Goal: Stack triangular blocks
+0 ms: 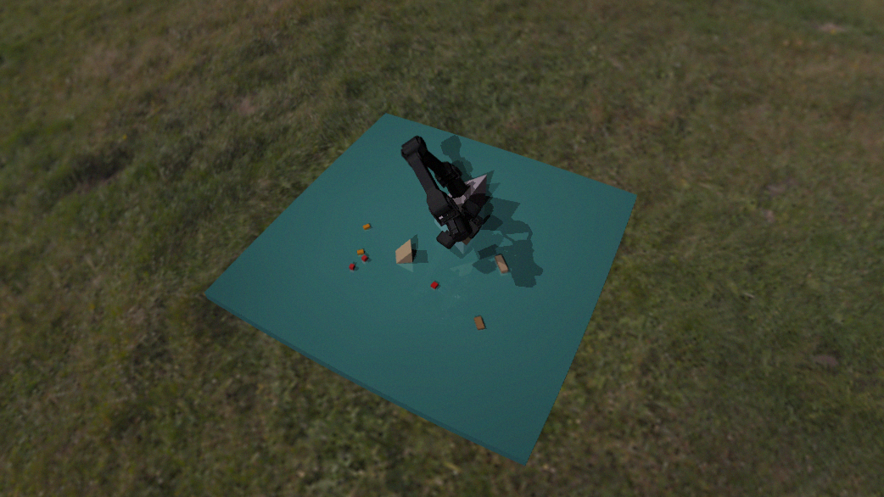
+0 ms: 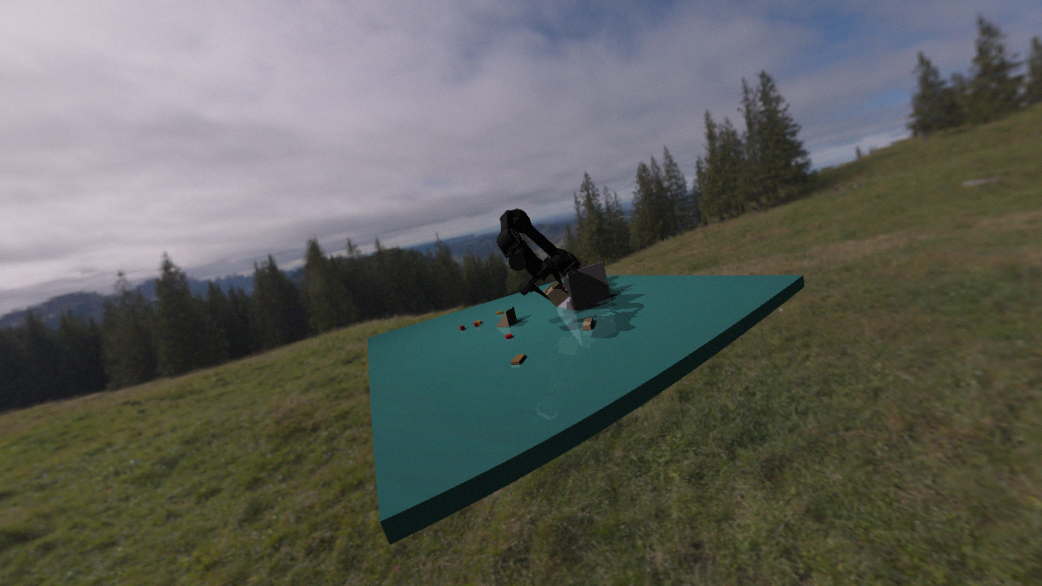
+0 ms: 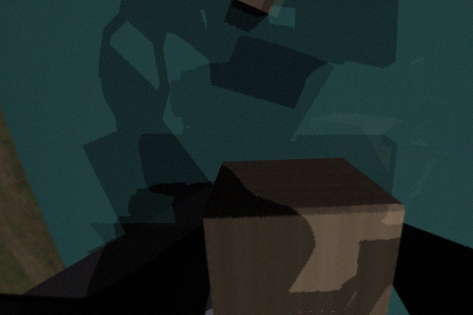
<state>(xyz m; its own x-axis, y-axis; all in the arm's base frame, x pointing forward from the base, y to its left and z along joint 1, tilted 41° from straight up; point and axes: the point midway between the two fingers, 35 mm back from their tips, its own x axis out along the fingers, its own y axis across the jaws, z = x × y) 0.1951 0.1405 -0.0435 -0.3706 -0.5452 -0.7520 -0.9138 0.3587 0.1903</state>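
Note:
My gripper is shut on a tan wooden triangular block and holds it low over the teal table, near the table's middle. In the wrist view the block fills the lower middle between the dark fingers, partly in shadow. The other tan triangular block rests on the table to the left of the gripper, apart from it.
A grey wedge-shaped body stands just behind the gripper. Small brown blocks and red cubes and orange bits lie scattered on the table. Grass surrounds the table.

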